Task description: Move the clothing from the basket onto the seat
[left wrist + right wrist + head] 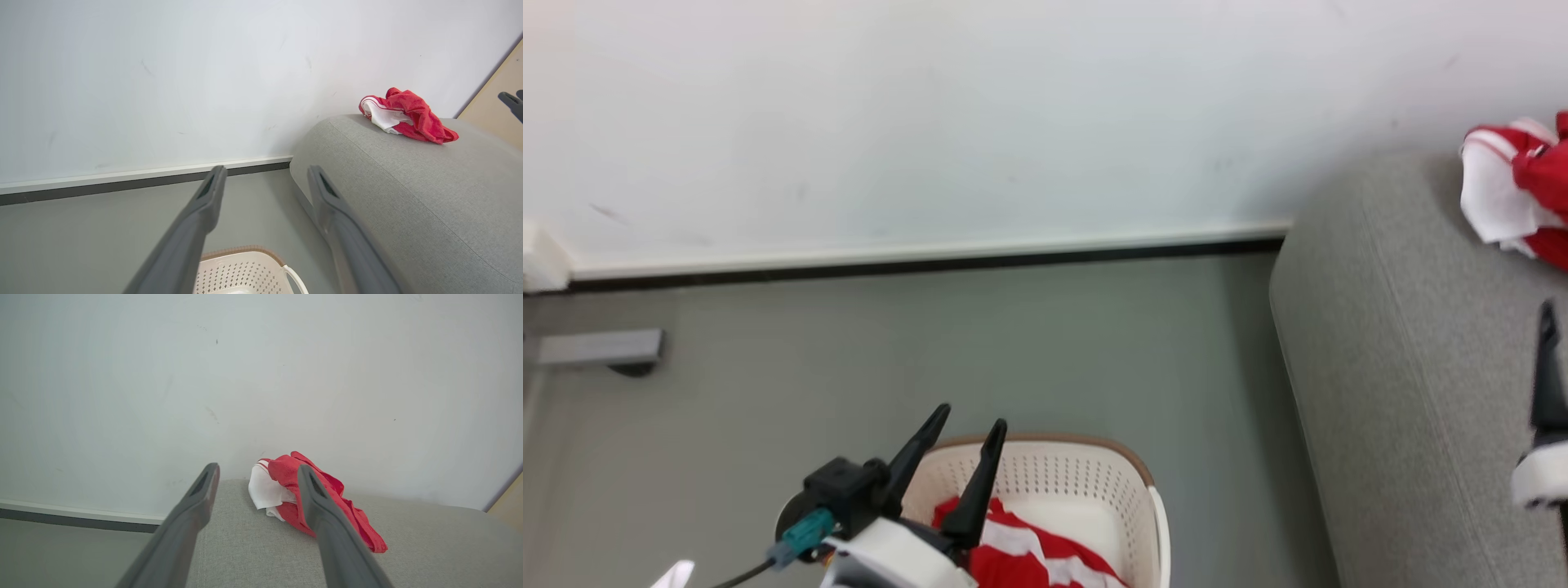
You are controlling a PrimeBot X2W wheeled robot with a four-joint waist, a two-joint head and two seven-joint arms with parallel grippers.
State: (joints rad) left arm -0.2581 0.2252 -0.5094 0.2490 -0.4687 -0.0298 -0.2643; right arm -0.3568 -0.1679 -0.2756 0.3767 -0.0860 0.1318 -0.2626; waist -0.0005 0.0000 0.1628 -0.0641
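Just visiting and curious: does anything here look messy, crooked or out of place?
A red-and-white garment lies crumpled in a loose heap on the grey sofa, close to the wall, rather than laid flat. A second garment sits in the basket on the floor. Nothing looks spilled or damaged.

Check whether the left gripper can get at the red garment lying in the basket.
Probably yes. The left gripper hangs open just over the basket, and the red garment lies uncovered inside with nothing between them. The fingers point forward, so it would likely need to tip down first.
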